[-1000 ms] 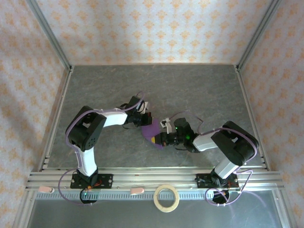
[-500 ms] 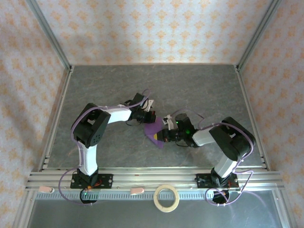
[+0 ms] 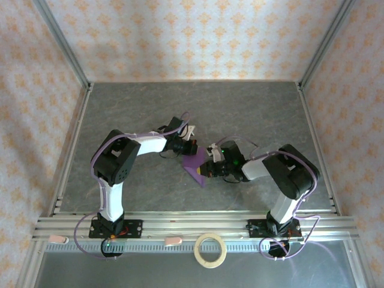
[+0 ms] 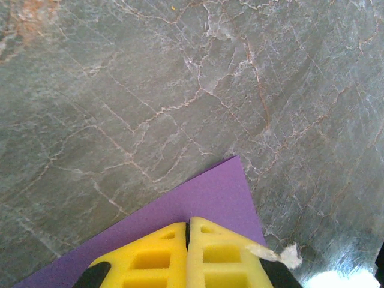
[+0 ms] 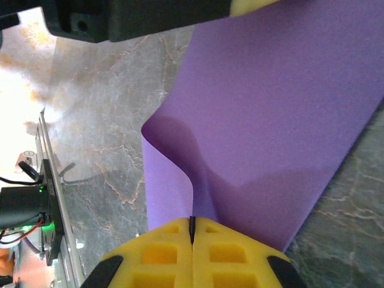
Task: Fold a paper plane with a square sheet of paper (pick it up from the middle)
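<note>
The left arm [image 3: 114,165] is raised from its base at the near left, bent sharply at the elbow, and its forearm is stretched rightward toward the middle of the table [image 3: 258,108]. The right arm [image 3: 291,177] is mirrored from the near right, with its forearm reaching leftward and kept low. The two wrists are brought close together over the square sheet of paper [image 3: 195,166], which is held at the centre of the table.

The left pincer [image 3: 189,150] is seen fully closed, its yellow fingers [image 4: 150,261] pressed together on the sheet's far edge, with one purple corner [image 4: 207,201] left jutting past them above the table. The right pincer [image 5: 192,227] is likewise clamped tight, and a raised, curled fold of the sheet [image 5: 282,108] is pinched between its fingers.

A tan tape ring [image 3: 210,249] is laid beyond the near rail.
</note>
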